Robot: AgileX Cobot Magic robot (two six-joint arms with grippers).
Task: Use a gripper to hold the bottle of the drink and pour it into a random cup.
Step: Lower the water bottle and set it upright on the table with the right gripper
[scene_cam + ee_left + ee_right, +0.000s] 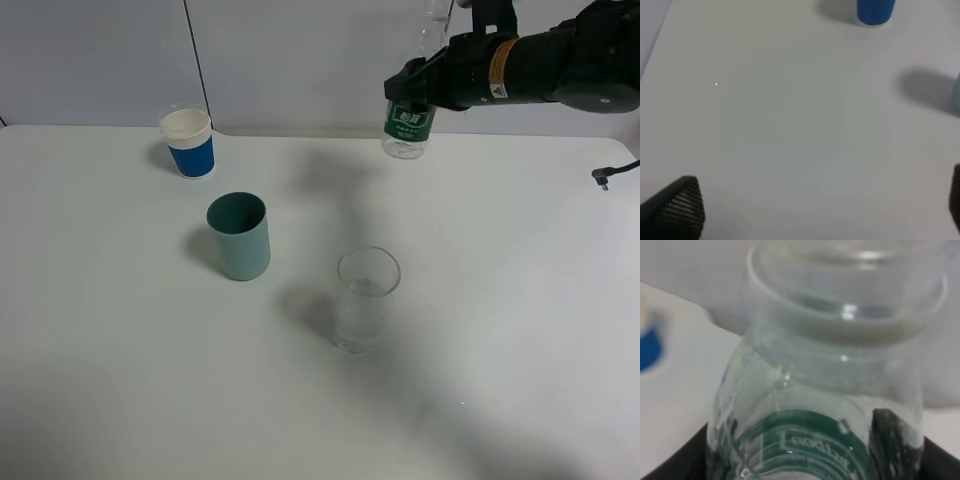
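Observation:
My right gripper (415, 88) is shut on the bottle of the drink (407, 128), a small clear bottle with a dark green label. It holds the bottle roughly upright in the air over the table's far edge, right of centre. In the right wrist view the bottle (810, 440) fills the picture, with dark fingers (670, 465) at its sides. The cup (367, 298), a tall clear glass, stands on the table nearer the front, a little left of the bottle. My left gripper (820, 210) is open over bare table, with only its fingertips (680, 207) in view.
A teal-green cup (238, 236) stands left of the glass. A blue-and-white paper cup (188, 142) sits at the far left, also in the left wrist view (875, 11). A black cable end (608, 173) lies at the table's right edge. The table (120, 380) is white.

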